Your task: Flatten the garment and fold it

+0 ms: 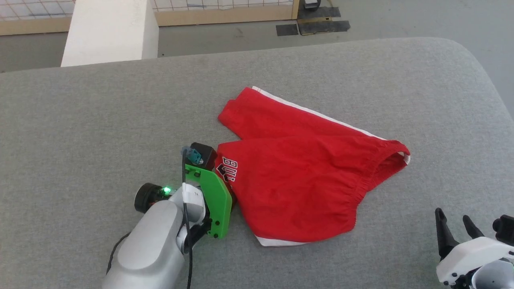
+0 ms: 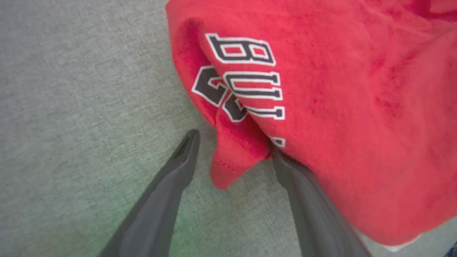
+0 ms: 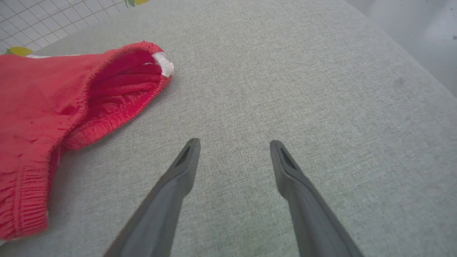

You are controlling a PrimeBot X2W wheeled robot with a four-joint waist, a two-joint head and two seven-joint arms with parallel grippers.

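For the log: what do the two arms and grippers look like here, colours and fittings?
The left arm is a smooth silver-grey shell with a bright green plate, a lit green light and a black cable. The right gripper has a white housing. Each gripper carries two long, tapering dark-grey fingers.

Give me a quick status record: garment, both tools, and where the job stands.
item: garment, red with white trim
lay: rumpled on the grey padded surface, one leg overlapping the other
left tool: left tool open at the edge with the lettering, a cloth corner between its fingers, not clamped
right tool: right tool open over bare surface, apart from the garment
waistband: waistband gaping, on the right tool's side
progress: not flattened, not folded
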